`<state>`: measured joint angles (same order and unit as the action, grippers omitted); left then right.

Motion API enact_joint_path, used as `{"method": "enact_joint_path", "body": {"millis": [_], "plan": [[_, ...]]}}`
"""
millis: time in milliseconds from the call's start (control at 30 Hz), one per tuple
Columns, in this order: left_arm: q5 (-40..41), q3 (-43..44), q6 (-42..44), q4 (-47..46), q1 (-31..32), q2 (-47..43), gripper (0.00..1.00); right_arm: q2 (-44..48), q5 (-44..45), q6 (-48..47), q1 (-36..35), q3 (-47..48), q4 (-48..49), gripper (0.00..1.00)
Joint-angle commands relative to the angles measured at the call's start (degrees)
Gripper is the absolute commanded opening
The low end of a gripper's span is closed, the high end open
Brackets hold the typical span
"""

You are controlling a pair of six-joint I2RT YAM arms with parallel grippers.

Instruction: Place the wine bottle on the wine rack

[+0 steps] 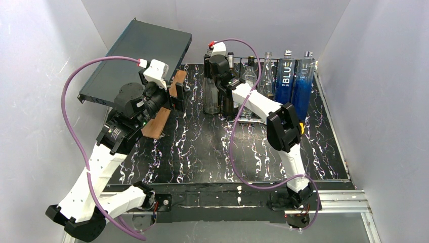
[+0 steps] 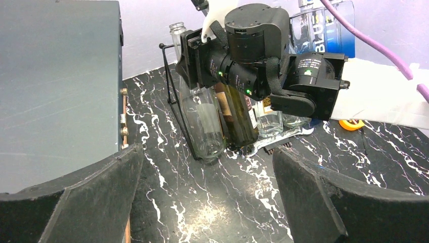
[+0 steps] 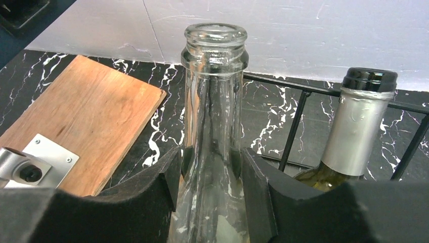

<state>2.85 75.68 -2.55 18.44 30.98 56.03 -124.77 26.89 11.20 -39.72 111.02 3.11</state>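
Note:
My right gripper point(image 3: 211, 162) is shut on the neck of a clear empty wine bottle point(image 3: 214, 76). In the left wrist view this bottle point(image 2: 205, 121) leans tilted just inside the left end of the black wire wine rack point(image 2: 170, 86), its base low near the table. A rack bar point(image 3: 298, 114) stands just right of the neck. A dark bottle point(image 2: 243, 121) with a silver foil top point(image 3: 356, 126) rests in the neighbouring slot. In the top view the right gripper point(image 1: 217, 71) is over the clear bottle point(image 1: 211, 98). My left gripper point(image 2: 206, 172) is open and empty, facing the rack from the left point(image 1: 178, 101).
A big dark grey flat box point(image 1: 136, 58) leans at the back left. Wooden boards point(image 1: 156, 123) lie beside the left gripper; one shows in the right wrist view point(image 3: 86, 116). Two blue bottles point(image 1: 296, 81) and clear bottles point(image 1: 267, 71) stand at the back right.

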Motion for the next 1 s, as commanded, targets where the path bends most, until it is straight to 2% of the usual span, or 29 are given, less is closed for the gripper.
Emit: {"method": "enact_joint_path", "body": {"millis": [0,600,700,800,967], "plan": [[1.2,0.2,0.6,0.3,0.3,-0.5,0.99,-1.1,1.8,-1.1,0.6,3.4,2.1,0.12],[1.4,0.2,0.7,0.3,0.3,-0.6,0.99,-4.2,2.2,-0.3,1.0,4.9,1.5,0.24],[1.3,0.2,0.6,0.3,0.3,-0.6,0.99,-4.4,2.4,0.0,1.1,5.0,1.4,0.28],[1.3,0.2,0.7,0.3,0.3,-0.6,0.99,-4.4,2.7,0.4,1.0,5.1,1.2,0.39],[1.3,0.2,0.6,0.3,0.3,-0.6,0.99,-4.9,3.2,0.5,1.1,5.6,0.8,0.51]]}}
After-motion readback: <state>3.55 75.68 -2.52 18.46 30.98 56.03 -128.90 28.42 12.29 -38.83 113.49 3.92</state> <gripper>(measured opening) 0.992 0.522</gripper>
